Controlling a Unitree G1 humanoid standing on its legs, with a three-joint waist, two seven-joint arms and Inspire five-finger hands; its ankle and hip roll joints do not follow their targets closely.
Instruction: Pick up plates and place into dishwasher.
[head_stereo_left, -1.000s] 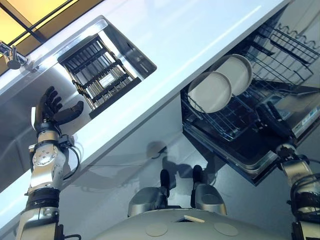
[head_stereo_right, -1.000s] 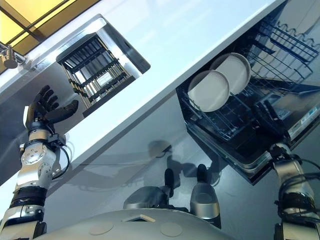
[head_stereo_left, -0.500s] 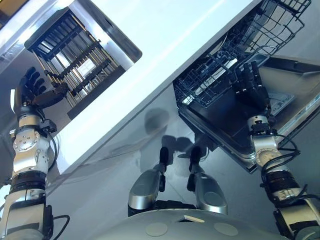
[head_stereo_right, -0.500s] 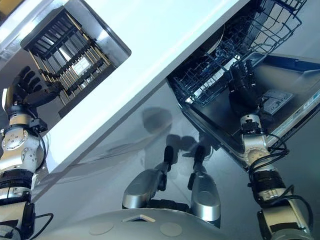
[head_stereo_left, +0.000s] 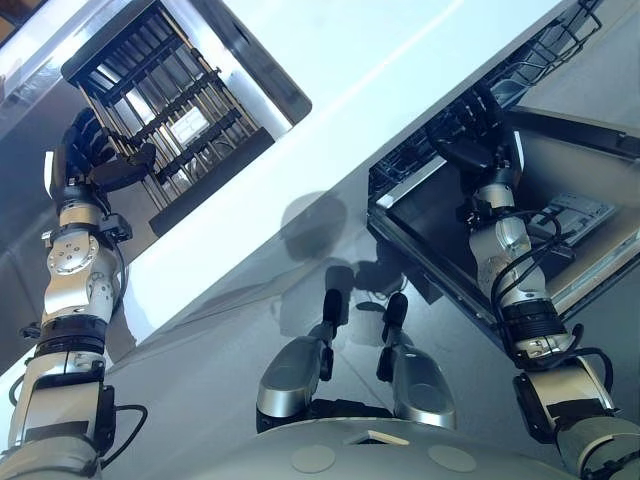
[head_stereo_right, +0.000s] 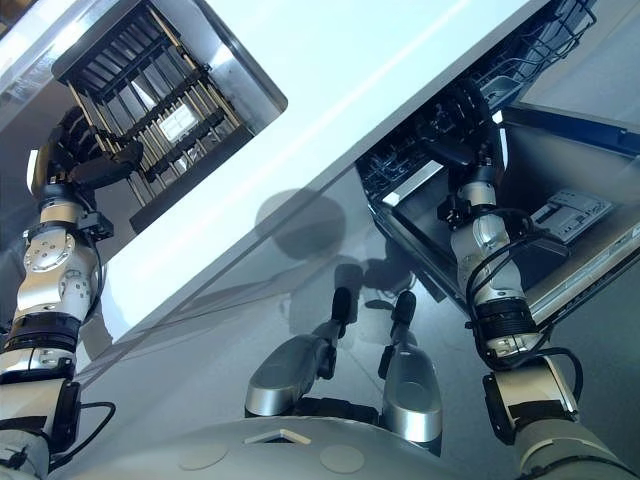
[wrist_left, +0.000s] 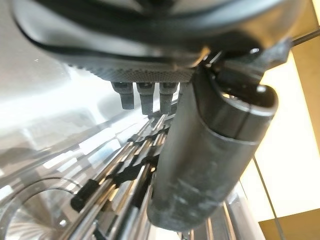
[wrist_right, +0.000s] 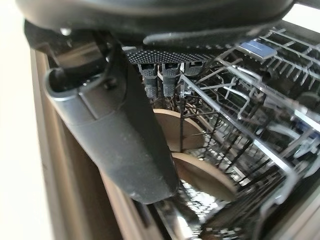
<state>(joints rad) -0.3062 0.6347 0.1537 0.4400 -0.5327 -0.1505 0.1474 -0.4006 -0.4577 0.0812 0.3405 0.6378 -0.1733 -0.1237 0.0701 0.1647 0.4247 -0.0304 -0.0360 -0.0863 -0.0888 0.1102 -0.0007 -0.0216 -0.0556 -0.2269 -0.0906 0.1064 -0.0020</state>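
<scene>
1. The right hand (head_stereo_right: 455, 125) is reaching into the dishwasher rack (wrist_right: 260, 110), at the front edge of the rack under the table (head_stereo_left: 380, 60). Its fingers are lying along the wires of the rack; in the right wrist view the fingers (wrist_right: 160, 80) are looking straight and the thumb is standing apart, so I am judging the hand as apart and holding nothing.

2. Two plates (wrist_right: 200, 170) are lying tilted inside the rack, just past the fingertips of the right hand. They are leaning well over between the wires and are not touching the hand, as far as I can tell.

3. The left hand (head_stereo_left: 90, 155) is waiting at the near corner of the sink (head_stereo_left: 270, 80), beside the dark drying rack (head_stereo_left: 170, 100) that is sitting in the sink. Its fingers are relaxed and the thumb is pointing toward this drying rack; the hand is empty.

4. No plate is showing in the drying rack or on the table near it, so I am thinking that the loading part is mostly done: the plates are already in the dishwasher.

5. What is left, in my judgement, is small: maybe pushing the rack inside and closing the door (head_stereo_left: 560, 210), which is lying open beside the right arm.
</scene>
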